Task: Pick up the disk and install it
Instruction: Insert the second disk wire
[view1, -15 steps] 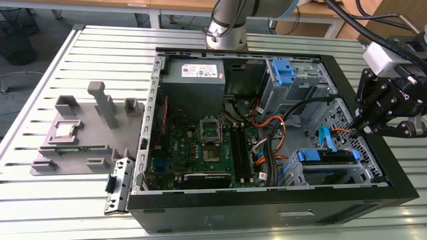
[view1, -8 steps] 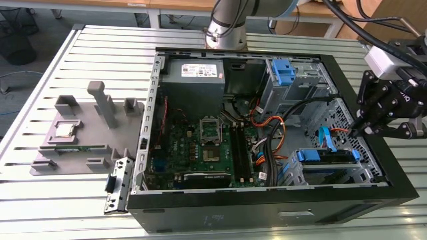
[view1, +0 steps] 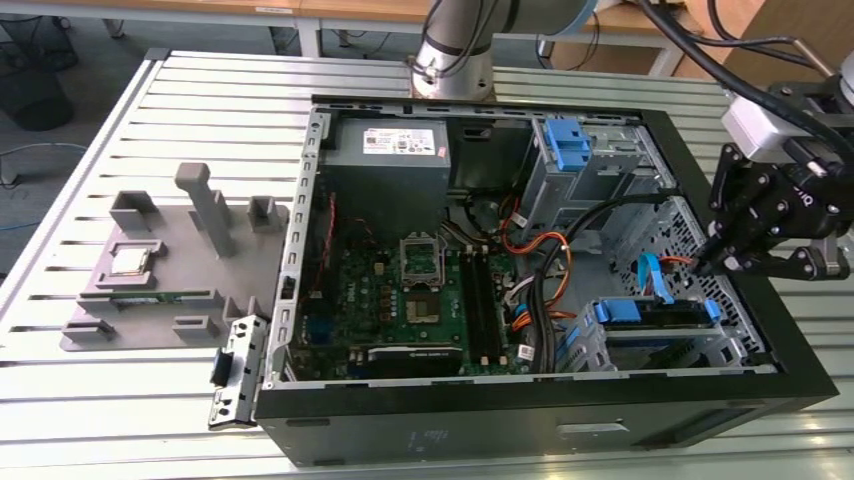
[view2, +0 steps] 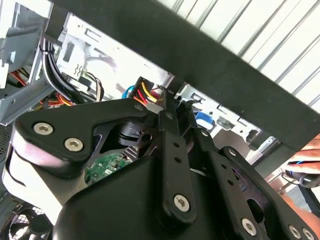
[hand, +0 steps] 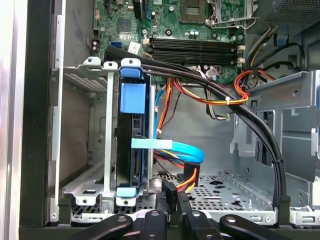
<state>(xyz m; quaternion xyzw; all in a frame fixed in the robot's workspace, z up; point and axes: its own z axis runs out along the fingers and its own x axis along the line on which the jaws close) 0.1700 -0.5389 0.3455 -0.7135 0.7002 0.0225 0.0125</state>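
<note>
The disk (view1: 651, 313) sits on edge in the drive cage at the front corner of the open computer case (view1: 747, 395), on the exterior view's right. In the first wrist view the disk (hand: 131, 150) shows its blue bracket and dark edge between the cage's silver rails. My gripper (view1: 717, 262) hangs over the case's edge just behind that cage. Its fingertips (hand: 165, 202) are slightly apart at a black power connector (hand: 172, 192) with yellow, red and orange wires. The second wrist view shows that connector (view2: 146, 92) at the fingers' end.
A blue flat cable (hand: 172, 146) runs from the disk's side. Black cable bundles (hand: 250, 125) cross the bay. The motherboard (view1: 400, 290), a grey box with a white sticker (view1: 387, 140) and a blue latch (view1: 567, 145) lie inside. A grey fixture (view1: 174, 260) stands outside. A hand (view2: 306, 155) is nearby.
</note>
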